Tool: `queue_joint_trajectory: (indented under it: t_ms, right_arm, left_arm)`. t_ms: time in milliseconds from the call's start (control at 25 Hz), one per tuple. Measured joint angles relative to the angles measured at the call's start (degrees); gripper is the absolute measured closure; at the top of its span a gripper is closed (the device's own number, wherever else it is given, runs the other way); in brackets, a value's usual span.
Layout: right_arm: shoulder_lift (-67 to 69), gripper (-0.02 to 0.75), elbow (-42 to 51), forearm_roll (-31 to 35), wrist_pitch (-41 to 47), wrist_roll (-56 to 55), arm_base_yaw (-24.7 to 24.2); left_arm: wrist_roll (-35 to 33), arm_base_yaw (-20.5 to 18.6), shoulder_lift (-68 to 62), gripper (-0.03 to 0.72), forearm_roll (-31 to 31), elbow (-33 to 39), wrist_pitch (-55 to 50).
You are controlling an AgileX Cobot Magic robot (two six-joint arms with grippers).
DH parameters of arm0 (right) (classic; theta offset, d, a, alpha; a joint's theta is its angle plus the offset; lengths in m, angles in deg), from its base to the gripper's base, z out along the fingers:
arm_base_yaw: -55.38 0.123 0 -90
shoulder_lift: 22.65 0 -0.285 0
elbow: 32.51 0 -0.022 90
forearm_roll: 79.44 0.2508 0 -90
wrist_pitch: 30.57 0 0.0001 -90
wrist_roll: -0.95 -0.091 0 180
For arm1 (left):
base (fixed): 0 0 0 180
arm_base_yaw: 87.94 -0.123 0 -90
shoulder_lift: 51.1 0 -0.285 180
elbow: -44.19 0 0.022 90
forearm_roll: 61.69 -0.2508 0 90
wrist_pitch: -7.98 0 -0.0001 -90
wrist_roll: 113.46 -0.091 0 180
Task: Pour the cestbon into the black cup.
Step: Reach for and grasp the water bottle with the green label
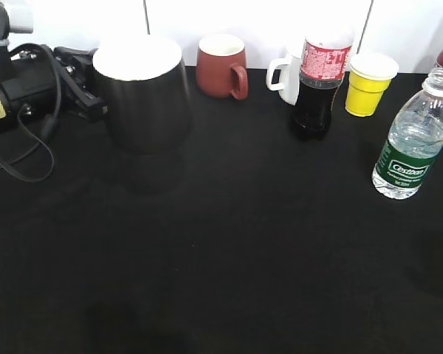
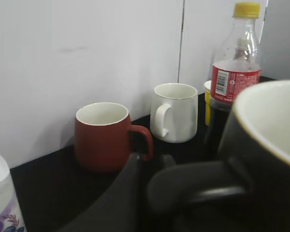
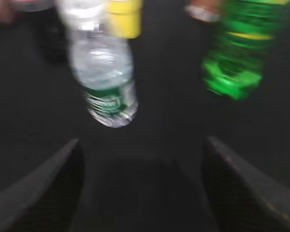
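Note:
The black cup (image 1: 142,96) is at the left, upright, white inside, and seems to hang a little above the table. My left gripper (image 1: 85,81) is shut on its black handle; in the left wrist view the handle (image 2: 193,188) lies between the jaws (image 2: 152,164) and the cup (image 2: 270,130) fills the right. The cestbon (image 1: 412,140) stands uncapped at the right, green label facing front. In the blurred right wrist view it (image 3: 106,82) stands ahead and left of my right gripper (image 3: 142,188), which is open, empty and apart from it.
Along the back wall stand a reddish-brown mug (image 1: 221,66), a white mug (image 1: 284,74), a cola bottle (image 1: 321,74) and a yellow cup (image 1: 371,82). A green bottle (image 3: 237,53) stands right of the cestbon. Cables (image 1: 29,147) lie at the left.

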Motion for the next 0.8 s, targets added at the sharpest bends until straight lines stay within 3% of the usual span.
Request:
queue_joint_trajectory:
  t_ms: [40, 120, 240, 440, 520, 680, 800]
  right_arm:
    - [1.72, 0.164, 2.11, 6.1, -4.03, 8.6, 0.0]
    - [5.67, 0.164, 2.49, 11.21, -9.34, 16.44, 0.0]
    - [13.99, 0.164, 2.55, 15.15, -14.39, 17.56, 0.0]
    - [14.84, 0.167, 2.6, 16.83, -22.99, 17.47, 1.1]
    - [17.64, 0.206, 2.6, 16.83, -28.47, 15.81, 4.95]
    - [30.54, 0.22, 2.66, 16.81, -39.94, 12.4, 17.5]
    - [36.98, 0.223, 2.66, 15.81, -42.1, 4.45, 20.11]
  left_arm:
    - [0.0, 0.0, 0.0, 0.624, 0.0, 0.0, -0.4]
    - [0.0, 0.0, 0.0, 0.624, 0.05, 0.0, -0.6]
    - [0.0, 0.0, 0.0, 0.624, 0.05, 0.0, -0.75]
    - [0.0, 0.0, 0.0, 0.625, 0.05, 0.0, -0.81]
    - [0.0, 0.0, 0.0, 0.625, 0.05, 0.0, -0.81]
    - [0.0, 0.0, 0.0, 0.625, 0.05, 0.0, -0.81]
    - [0.0, 0.0, 0.0, 0.626, 0.05, 0.0, -0.81]
